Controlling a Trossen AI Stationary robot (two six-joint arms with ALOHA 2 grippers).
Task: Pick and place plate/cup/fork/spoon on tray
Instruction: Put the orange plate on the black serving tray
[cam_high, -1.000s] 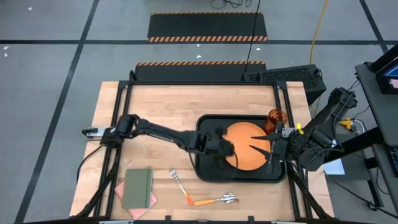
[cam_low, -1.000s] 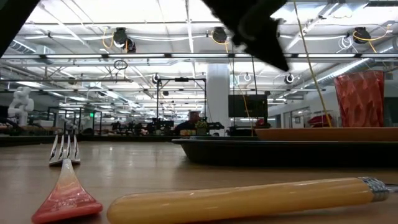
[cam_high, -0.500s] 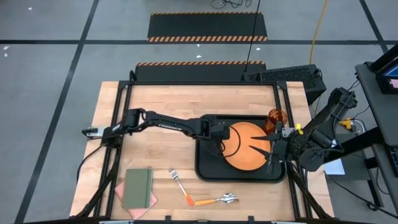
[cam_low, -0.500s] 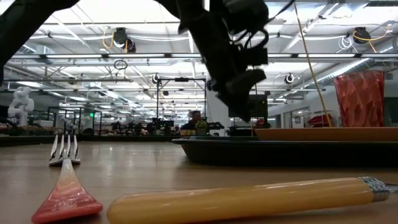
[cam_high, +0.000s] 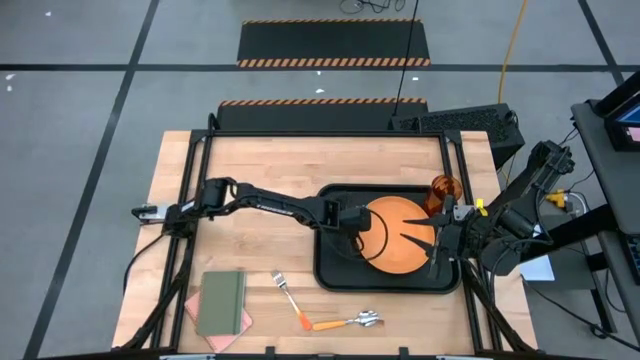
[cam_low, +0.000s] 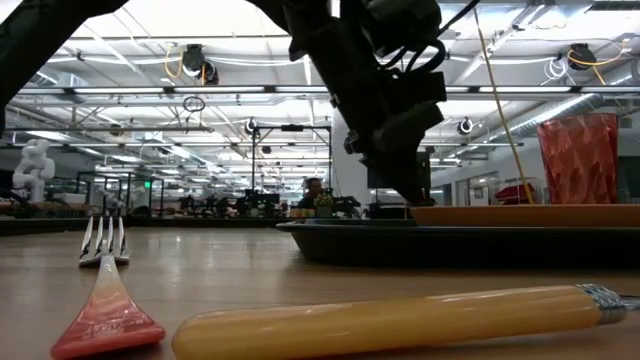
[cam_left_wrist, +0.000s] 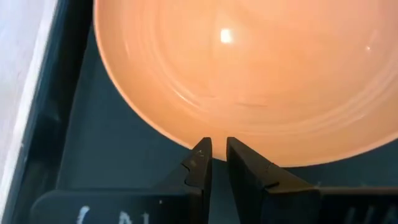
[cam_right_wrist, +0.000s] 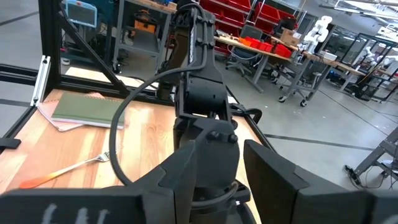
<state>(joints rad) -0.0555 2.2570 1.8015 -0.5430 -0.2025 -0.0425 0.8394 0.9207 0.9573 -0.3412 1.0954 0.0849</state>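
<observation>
The round orange plate (cam_high: 402, 236) lies flat in the black tray (cam_high: 335, 270); the left wrist view shows the plate (cam_left_wrist: 249, 74) on the tray floor (cam_left_wrist: 112, 155). The amber cup (cam_high: 443, 190) stands upright at the tray's far right corner. The fork (cam_high: 288, 297) and the spoon (cam_high: 350, 322) lie on the table near its front edge. My left gripper (cam_high: 365, 223) is shut, with its tips (cam_left_wrist: 217, 149) at the plate's left rim. My right gripper (cam_high: 428, 250) is open and empty above the plate's right side. My left gripper's shut fingertips (cam_left_wrist: 202, 149) stand at the plate's rim (cam_left_wrist: 186, 138) on its left side. They slant down from the table's left. In the low view the tip (cam_low: 412, 195) reaches the rim; I cannot tell whether it touches. The plate lies flat in the tray.
A green notebook (cam_high: 222, 302) on a pink cloth lies at the table's near left corner. The left arm (cam_high: 270, 205) stretches across the table's middle. In the low view the spoon's handle (cam_low: 390, 320) and the fork (cam_low: 105, 290) lie close in front of the tray (cam_low: 450, 245).
My left gripper has come down from high over the tray's left part and gone toward the table's left edge, to the plate's left rim. The plate, cup, fork and spoon lie where they were.
</observation>
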